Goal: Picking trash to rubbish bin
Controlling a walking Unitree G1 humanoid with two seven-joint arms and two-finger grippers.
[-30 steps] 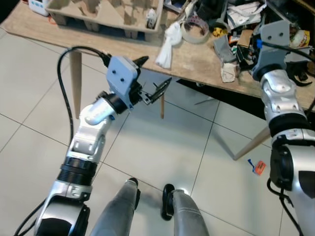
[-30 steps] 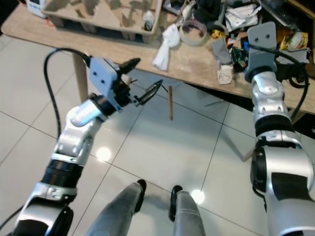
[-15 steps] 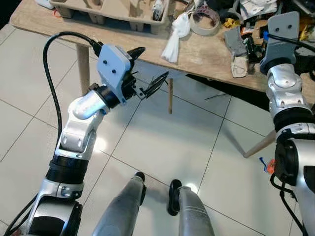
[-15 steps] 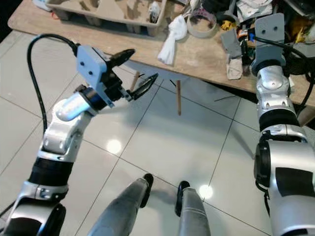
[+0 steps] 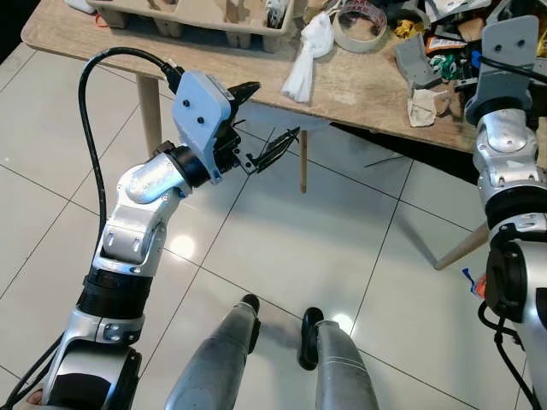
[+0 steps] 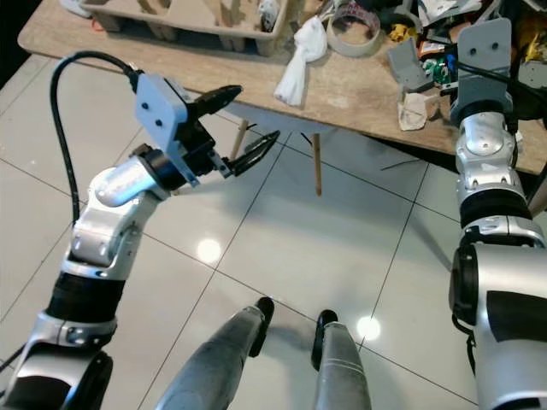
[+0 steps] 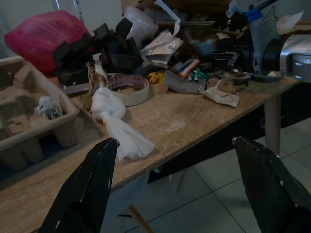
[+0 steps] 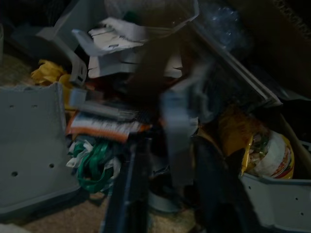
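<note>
The right gripper (image 8: pixel 170 194) is sunk in a dim, smeared heap of litter (image 8: pixel 121 121), its fingers too blurred to read as open or closed. The egg carton tray (image 5: pixel 197 17) and roll of tape (image 5: pixel 363 26) run off the picture's top edge, and the worktop (image 5: pixel 359 90) hides the floor beneath it.

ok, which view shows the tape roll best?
Left wrist view: the tape roll lies in plain sight on the table, beside the white bag. Both eye views catch it small at the top edge; the right wrist view is dark clutter.
</note>
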